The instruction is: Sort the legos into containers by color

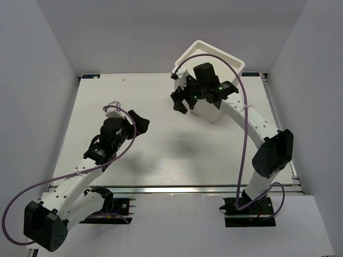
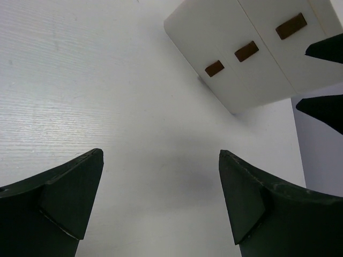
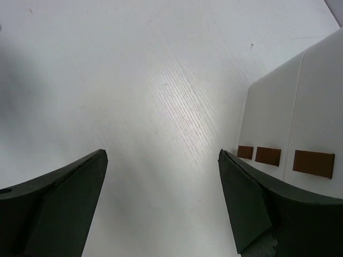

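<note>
No legos show in any view. The containers are white bins nested in one stack (image 1: 210,54) at the back right of the table. The stack shows three brown marks on its side in the left wrist view (image 2: 252,59) and in the right wrist view (image 3: 300,123). My right gripper (image 1: 182,103) is open and empty above the table, just left of the stack and apart from it. Its jaws stand wide in the right wrist view (image 3: 161,198). My left gripper (image 1: 140,121) is open and empty over the table's left middle (image 2: 161,198).
The white table (image 1: 161,150) lies between grey side walls, with a metal rail along its near edge. The right arm's forearm reaches over the stack's near side. The right gripper's dark fingertips (image 2: 326,49) show at the right edge of the left wrist view.
</note>
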Controlling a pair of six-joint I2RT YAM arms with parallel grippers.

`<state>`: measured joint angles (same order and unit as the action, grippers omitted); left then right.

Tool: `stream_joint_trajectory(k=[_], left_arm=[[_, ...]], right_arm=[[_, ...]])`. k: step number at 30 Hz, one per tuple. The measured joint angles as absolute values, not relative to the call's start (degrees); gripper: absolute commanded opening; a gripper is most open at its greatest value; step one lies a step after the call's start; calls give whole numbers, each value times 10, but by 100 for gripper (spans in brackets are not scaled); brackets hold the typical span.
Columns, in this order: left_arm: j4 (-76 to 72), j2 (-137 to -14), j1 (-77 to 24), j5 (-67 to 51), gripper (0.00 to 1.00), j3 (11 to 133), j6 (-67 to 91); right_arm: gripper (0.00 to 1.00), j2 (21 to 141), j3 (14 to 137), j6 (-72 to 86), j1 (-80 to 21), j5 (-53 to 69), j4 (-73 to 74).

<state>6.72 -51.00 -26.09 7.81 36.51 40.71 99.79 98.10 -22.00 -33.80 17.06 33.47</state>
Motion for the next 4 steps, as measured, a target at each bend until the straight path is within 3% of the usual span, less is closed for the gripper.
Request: stream_joint_trajectory(k=[4], left_arm=[[60,-538,-261,44,98,388,376]], right_arm=[[89,991,967,-158,-329,183,302]])
